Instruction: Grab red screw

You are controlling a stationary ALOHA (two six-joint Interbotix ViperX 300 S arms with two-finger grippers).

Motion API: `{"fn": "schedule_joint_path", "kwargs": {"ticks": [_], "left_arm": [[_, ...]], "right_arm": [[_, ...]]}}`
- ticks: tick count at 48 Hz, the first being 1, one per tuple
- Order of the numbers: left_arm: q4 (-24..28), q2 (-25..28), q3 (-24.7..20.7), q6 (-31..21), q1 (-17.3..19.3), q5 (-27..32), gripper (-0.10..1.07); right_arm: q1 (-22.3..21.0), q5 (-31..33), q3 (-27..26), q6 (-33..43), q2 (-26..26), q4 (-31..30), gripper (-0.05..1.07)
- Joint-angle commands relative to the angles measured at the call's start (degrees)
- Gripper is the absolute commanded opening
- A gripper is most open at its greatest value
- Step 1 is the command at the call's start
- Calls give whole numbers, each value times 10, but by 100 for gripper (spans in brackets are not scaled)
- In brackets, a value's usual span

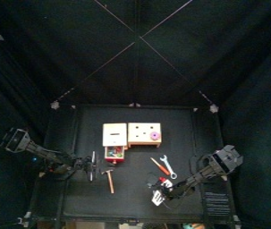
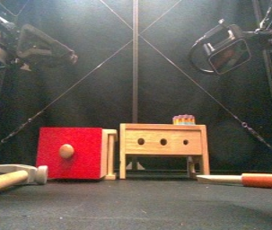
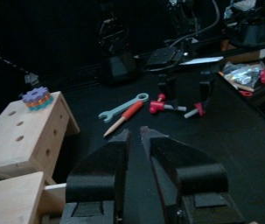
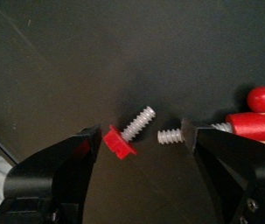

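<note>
Jaws spread, right gripper (image 4: 146, 150) straddles red screw (image 4: 131, 131).

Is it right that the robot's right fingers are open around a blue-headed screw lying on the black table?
Not quite: the screw's head is red, not blue. The right wrist view shows the right gripper open, fingers either side of the red screw lying on the black table.

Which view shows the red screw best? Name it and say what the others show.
The right wrist view: the red screw lies large between the right pincer's open jaws. The left wrist view shows it small and far. The top view gives only a red speck near the pincer. The front view does not show it.
</note>
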Motion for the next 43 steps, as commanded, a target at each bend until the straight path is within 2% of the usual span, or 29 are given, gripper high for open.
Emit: {"fn": "schedule_joint_path", "kwargs": {"ticks": [1, 35, 43], "left_arm": [[3, 1, -6, -1, 3, -5, 63], [3, 1, 4, -1, 22, 1, 64], [4, 1, 4, -1, 22, 0, 64]], "right_arm": [[1, -6, -18, -2, -3, -2, 101], [15, -7, -11, -1, 11, 13, 100], [14, -7, -9, -1, 11, 11, 89]]}}
